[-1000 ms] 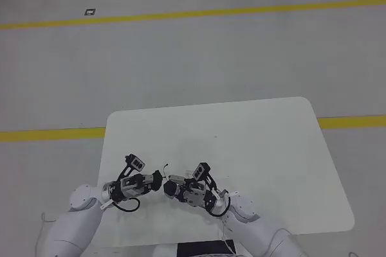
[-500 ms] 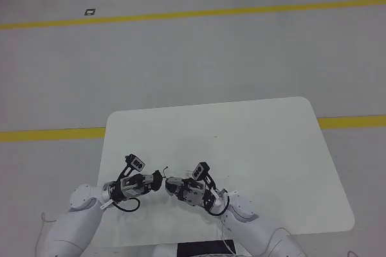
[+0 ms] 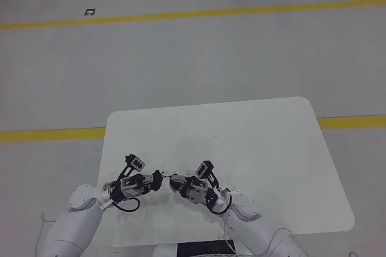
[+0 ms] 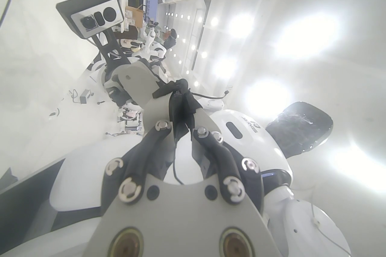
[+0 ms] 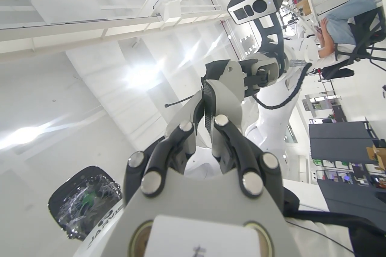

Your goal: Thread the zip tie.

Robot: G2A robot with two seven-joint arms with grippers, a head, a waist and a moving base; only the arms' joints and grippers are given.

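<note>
- Left wrist view: the left gripper (image 4: 182, 107) is pressed together on the zip tie (image 4: 209, 95), whose thin black strand trails past its tips.
- Right wrist view: the right gripper (image 5: 206, 104) pinches the zip tie too, with a short end poking free.
- Top view: the claws meet tip to tip over the left-middle part of the table (image 3: 264, 141). Threading seems under way, but insertion cannot be confirmed.

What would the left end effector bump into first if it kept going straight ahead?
Most likely the right end effector. The left end effector points right at it, tip to tip and very close, with the thin zip tie between them. How small the gap is, I can't tell.
</note>
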